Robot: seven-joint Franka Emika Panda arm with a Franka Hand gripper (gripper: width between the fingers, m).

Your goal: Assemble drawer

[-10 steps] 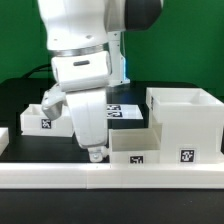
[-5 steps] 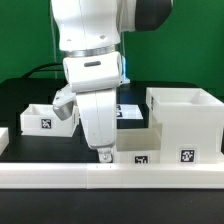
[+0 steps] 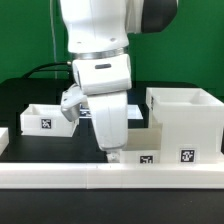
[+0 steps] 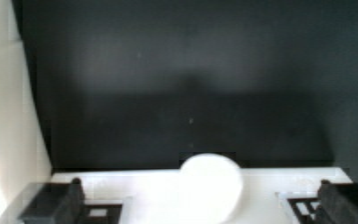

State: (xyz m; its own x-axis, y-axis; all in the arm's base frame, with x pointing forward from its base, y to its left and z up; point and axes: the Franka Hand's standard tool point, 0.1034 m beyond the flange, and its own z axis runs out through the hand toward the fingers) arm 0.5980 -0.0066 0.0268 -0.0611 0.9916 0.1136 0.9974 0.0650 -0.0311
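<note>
Since the earlier frames the arm (image 3: 95,40) has shifted toward the exterior view's right, pushing the front tray the same way with the end effector (image 3: 112,152) at its left edge.

In the exterior view, the end effector points down, its tip low at the front tray's edge, just behind the long white border rail (image 3: 60,178). From this side I cannot tell how far apart its jaws stand. The drawer shell (image 3: 185,125) stands upright and open-topped at the exterior view's right, touching or just beside the front tray. The left tray sits well apart from it on the black tabletop (image 3: 20,95), at the exterior view's left.

In the wrist view, the end effector (image 4: 202,202) is spread wide: its dark fingers (image 4: 60,202) show at opposite sides of the picture, with nothing gripped between them. A blurred, rounded white shape (image 4: 211,180) lies between them on a white surface; which part it is cannot be told. Beyond it is bare dark tabletop (image 4: 194,90).
</note>
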